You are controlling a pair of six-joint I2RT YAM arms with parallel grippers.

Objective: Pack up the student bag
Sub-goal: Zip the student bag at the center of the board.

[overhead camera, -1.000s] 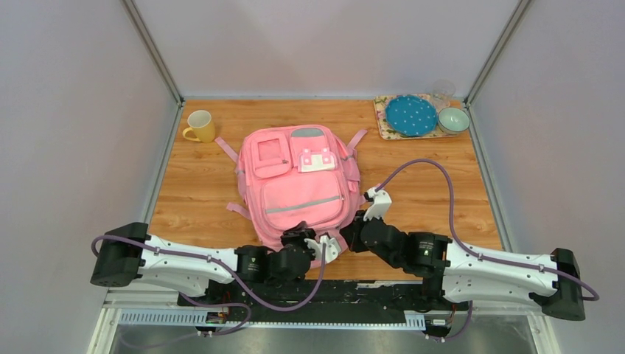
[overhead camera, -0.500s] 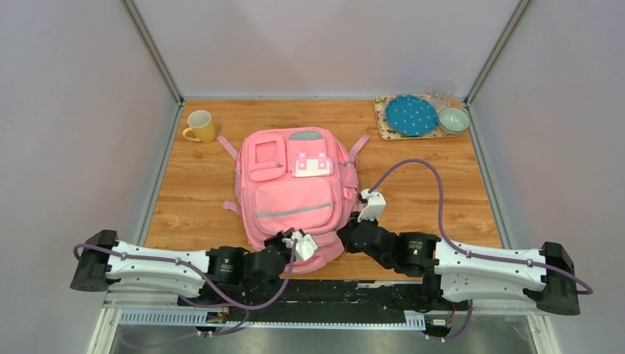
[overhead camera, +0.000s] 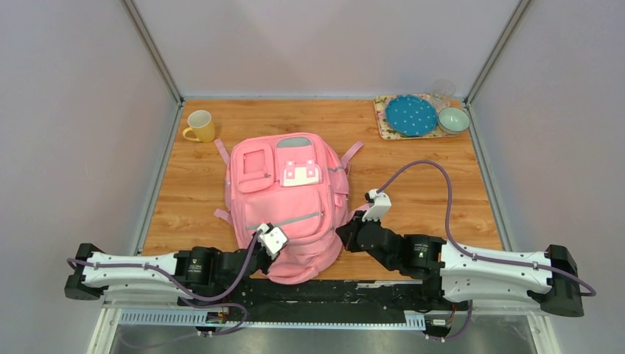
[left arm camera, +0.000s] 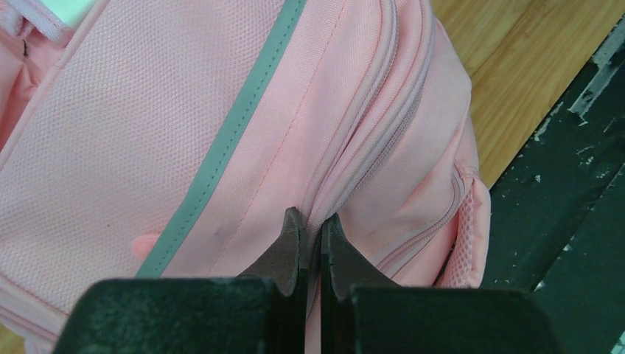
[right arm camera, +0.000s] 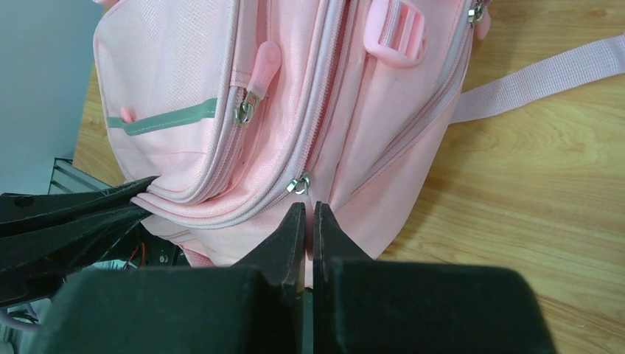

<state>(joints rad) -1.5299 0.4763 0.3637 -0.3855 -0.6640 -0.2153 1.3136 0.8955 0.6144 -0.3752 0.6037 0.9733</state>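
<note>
Locate the student bag (overhead camera: 284, 195) lying flat, front pockets up, left of centre on the wooden table (overhead camera: 442, 199). Its near end reaches the table's near edge, between the two arms. One pink strap (right arm camera: 531, 77) trails on the wood at the bag's right side.

Check the left gripper (left arm camera: 309, 225). Its jaws stand closed, with only a hairline gap between the fingers. The tips press into the zip seam on the bag's near end, just right of the grey reflective strip (left arm camera: 221, 147). You cannot tell from the wrist view whether any fabric is pinched between them.

Check the right gripper (right arm camera: 309, 214). Its jaws are likewise closed and hold a pink zip pull tab. The tips rest against the bag's right side, with a metal zip slider (right arm camera: 298, 184) just beyond them.

Note the items at the far edge, well apart from the bag: a yellow mug (overhead camera: 200, 125) at the left, and a patterned tray (overhead camera: 385, 125) at the right carrying a blue dotted plate (overhead camera: 410, 115) and a pale bowl (overhead camera: 453, 119).
</note>
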